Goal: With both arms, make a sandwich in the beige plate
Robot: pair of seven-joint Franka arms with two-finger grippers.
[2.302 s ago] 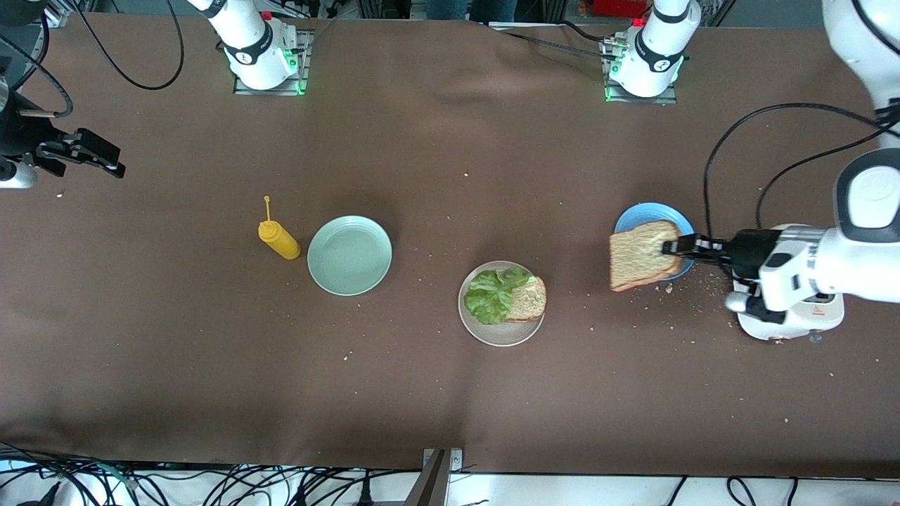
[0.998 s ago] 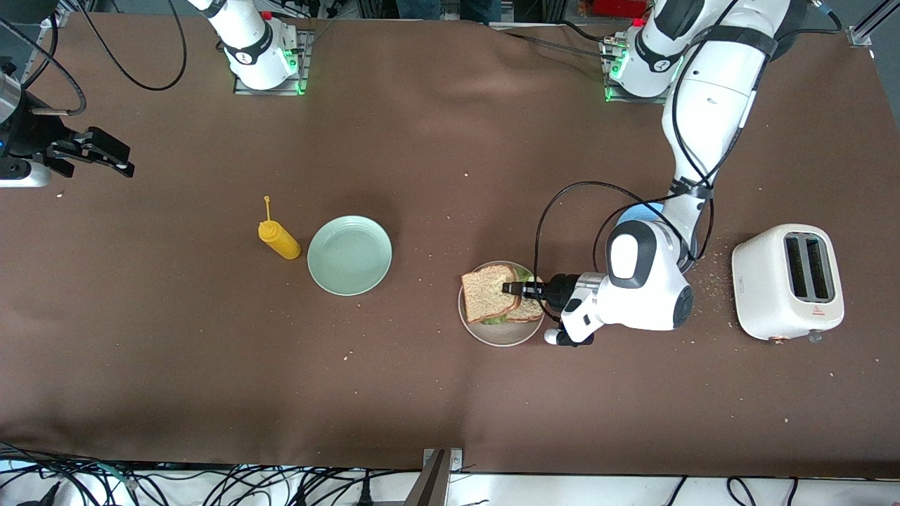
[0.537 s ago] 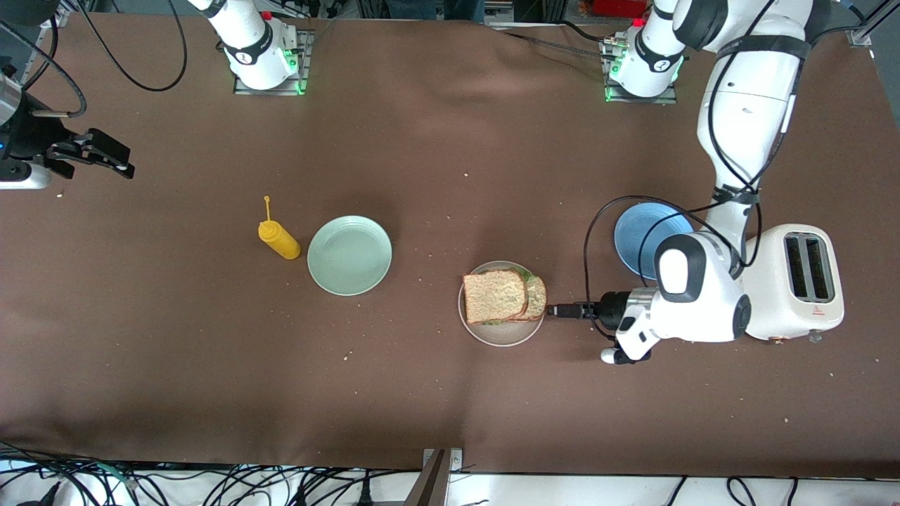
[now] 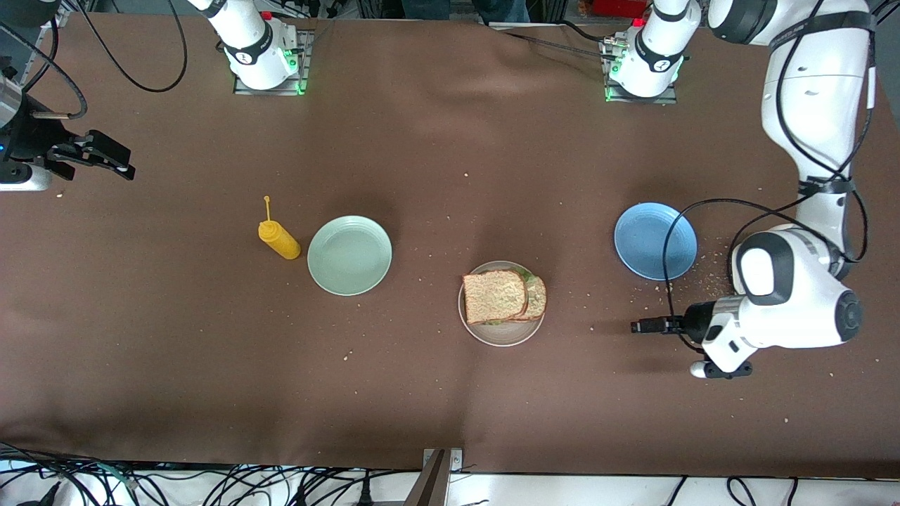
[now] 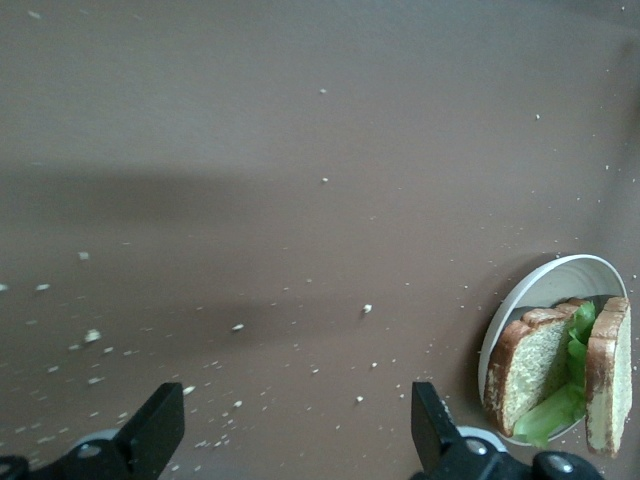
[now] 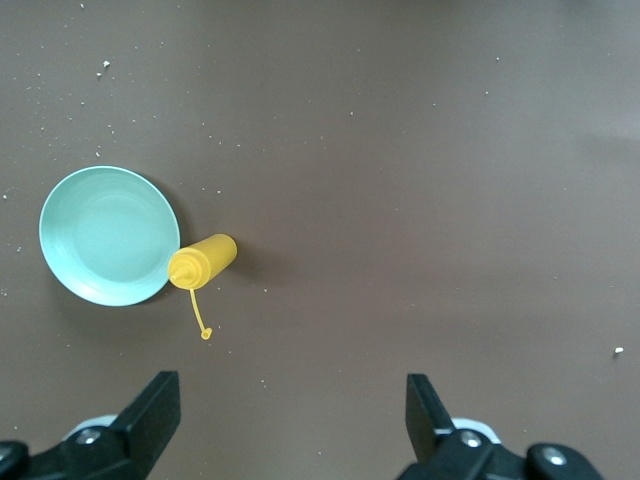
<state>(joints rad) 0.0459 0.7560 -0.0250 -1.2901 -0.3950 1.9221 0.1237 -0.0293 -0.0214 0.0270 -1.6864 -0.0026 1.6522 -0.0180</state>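
The sandwich (image 4: 502,295) lies on the beige plate (image 4: 500,339): two brown bread slices with green lettuce between them, the top slice shifted toward the right arm's end. It also shows in the left wrist view (image 5: 545,372), on the plate (image 5: 522,295). My left gripper (image 4: 638,326) is open and empty, low over bare cloth between the beige plate and the left arm's end; its own view shows it too (image 5: 297,440). My right gripper (image 4: 105,158) is open and empty and waits at the right arm's end; its own view shows it too (image 6: 292,420).
An empty blue plate (image 4: 655,240) lies farther from the front camera than the left gripper, with crumbs (image 4: 710,275) beside it. A mint-green plate (image 4: 349,254) and a yellow mustard bottle (image 4: 280,240) lie toward the right arm's end, also in the right wrist view (image 6: 108,236) (image 6: 203,260).
The left gripper carried the bread slice from the blue plate, laid it on the lettuce, let go and drew back toward the left arm's end. The right arm stayed still.
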